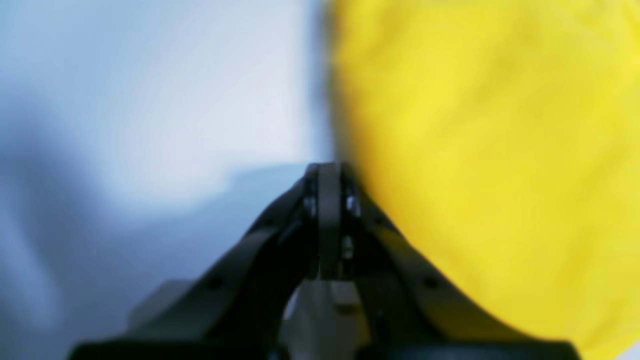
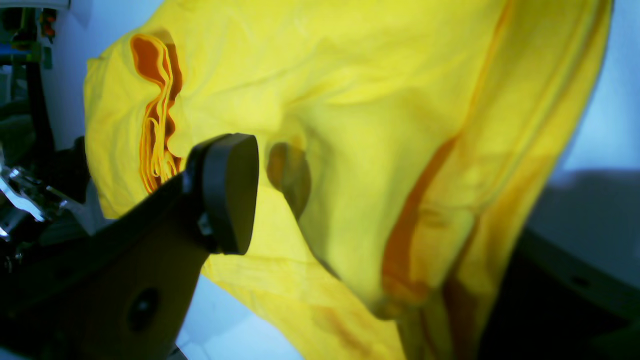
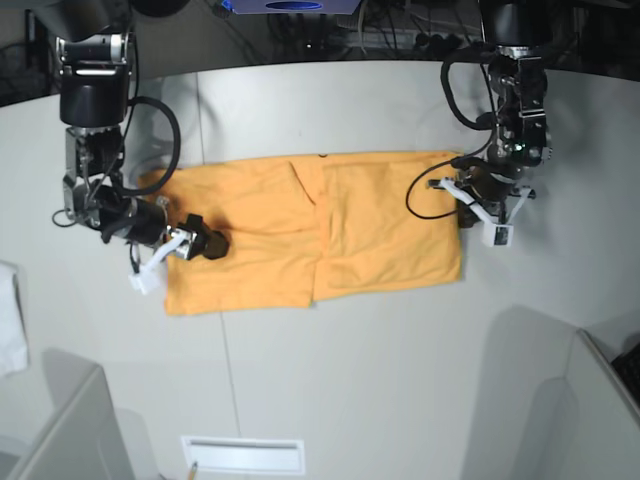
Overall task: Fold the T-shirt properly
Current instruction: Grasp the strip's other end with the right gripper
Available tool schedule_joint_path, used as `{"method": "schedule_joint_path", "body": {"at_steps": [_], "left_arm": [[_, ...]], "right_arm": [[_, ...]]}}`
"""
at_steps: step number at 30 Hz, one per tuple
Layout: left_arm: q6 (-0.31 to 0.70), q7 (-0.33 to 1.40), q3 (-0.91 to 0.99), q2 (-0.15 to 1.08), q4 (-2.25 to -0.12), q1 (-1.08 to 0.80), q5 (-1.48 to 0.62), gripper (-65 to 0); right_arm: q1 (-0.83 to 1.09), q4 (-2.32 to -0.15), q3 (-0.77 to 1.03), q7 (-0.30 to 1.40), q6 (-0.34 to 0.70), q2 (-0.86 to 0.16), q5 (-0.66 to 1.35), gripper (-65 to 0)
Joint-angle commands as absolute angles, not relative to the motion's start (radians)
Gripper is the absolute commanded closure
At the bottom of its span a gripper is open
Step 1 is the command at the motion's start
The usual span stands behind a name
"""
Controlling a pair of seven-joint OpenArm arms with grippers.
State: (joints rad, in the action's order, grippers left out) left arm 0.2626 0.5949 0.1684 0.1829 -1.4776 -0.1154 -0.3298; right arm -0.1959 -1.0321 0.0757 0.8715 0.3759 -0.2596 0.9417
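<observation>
Right gripper [image 3: 212, 243] sits over the T-shirt's [image 3: 300, 235] left end, jaws apart with cloth bulging between them, one finger hidden behind fabric. Left gripper [image 1: 327, 172] is pinched closed at the shirt's right edge, blurred. Shirt lies folded mid-table [image 3: 400, 360]; a white cloth [image 3: 10, 318] is cut off far left of it.

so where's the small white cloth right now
In the base view, the small white cloth lies at the table's far left edge, below the right gripper and clear of the orange cotton T-shirt.

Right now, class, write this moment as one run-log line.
T-shirt: flat on table, partly folded | left gripper: shut, at shirt's edge | right gripper: open, over shirt
</observation>
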Motion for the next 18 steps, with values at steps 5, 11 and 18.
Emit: {"method": "schedule_joint_path", "body": {"at_steps": [5,11,18], "left_arm": [[0.265,0.593,0.134,0.193,-1.435,-0.074,-0.329,0.0],[0.265,0.593,0.016,0.213,-1.422,-0.012,-0.329,0.0],[0.265,0.595,-0.013,0.217,-1.419,0.042,-0.329,0.0]], "right_arm": [[-0.177,-1.01,0.062,0.878,0.337,-0.272,0.843,-16.2],[-0.179,-1.017,0.059,0.831,0.242,-0.275,0.842,0.0],[-0.193,-1.141,-0.004,0.809,0.148,-0.306,0.739,0.0]]}}
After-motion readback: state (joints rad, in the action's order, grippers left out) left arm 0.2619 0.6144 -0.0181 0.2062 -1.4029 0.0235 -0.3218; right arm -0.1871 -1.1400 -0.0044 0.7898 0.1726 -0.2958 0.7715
